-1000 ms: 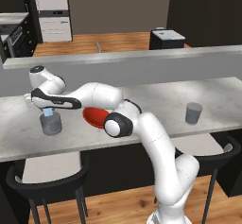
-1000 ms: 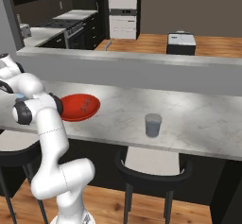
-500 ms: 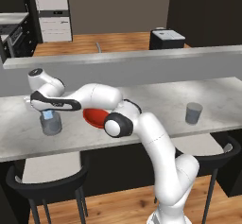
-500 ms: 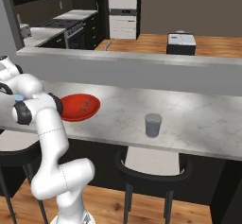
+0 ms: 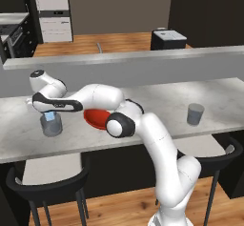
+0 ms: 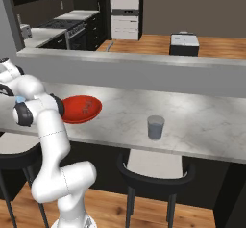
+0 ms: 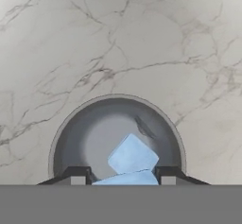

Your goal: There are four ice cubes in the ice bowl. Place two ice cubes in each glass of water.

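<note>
My gripper (image 7: 123, 176) hangs straight over the left glass of water (image 7: 71, 138), shut on a pale blue ice cube (image 7: 126, 179) held between its fingertips (image 7: 78, 175). A second ice cube (image 7: 132, 154) lies inside that glass, just below the held one. In the left base view the gripper (image 5: 49, 114) sits at the rim of this grey glass (image 5: 51, 126) at the counter's left. The red ice bowl (image 5: 96, 119) lies just right of it, partly behind my arm, and its contents are too small to make out. The other glass of water (image 5: 195, 114) stands far right.
The marble counter (image 5: 157, 101) runs left to right, with a raised grey ledge (image 5: 143, 58) behind it. Black stools (image 6: 153, 174) stand under its front edge. My white forearm (image 5: 95, 96) stretches low across the counter over the bowl (image 6: 79, 109).
The hand has eased slightly down over the left glass. The bowl and both glasses have stayed where they were.
</note>
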